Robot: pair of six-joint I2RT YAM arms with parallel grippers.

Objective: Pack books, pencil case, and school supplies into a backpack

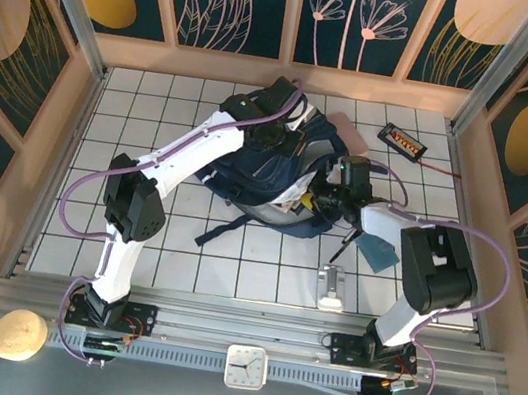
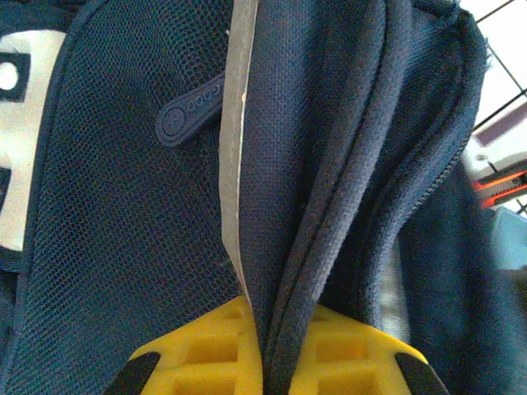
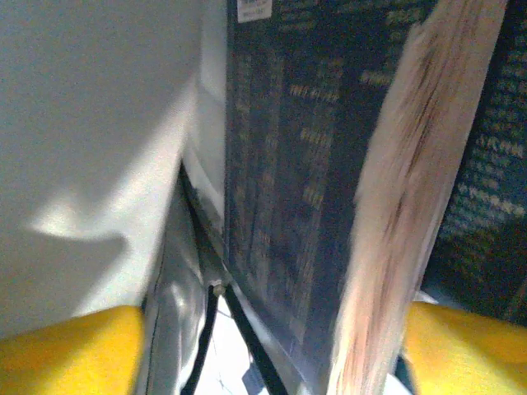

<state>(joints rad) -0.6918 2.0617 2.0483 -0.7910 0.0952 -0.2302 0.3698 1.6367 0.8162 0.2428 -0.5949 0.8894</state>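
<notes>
One backpack (image 1: 257, 181), one black book (image 3: 296, 189), one teal notebook (image 1: 378, 251), one black pen (image 1: 347, 242) and one orange-and-black tool (image 2: 500, 186) (blurred, at the frame's edge). One gadget (image 1: 402, 140) with one red wire, one silver piece (image 1: 332, 290), one clock (image 1: 245, 367), one pale round lump (image 1: 18, 335). Two arms: left arm (image 1: 185, 154), right arm (image 1: 436, 262).
</notes>
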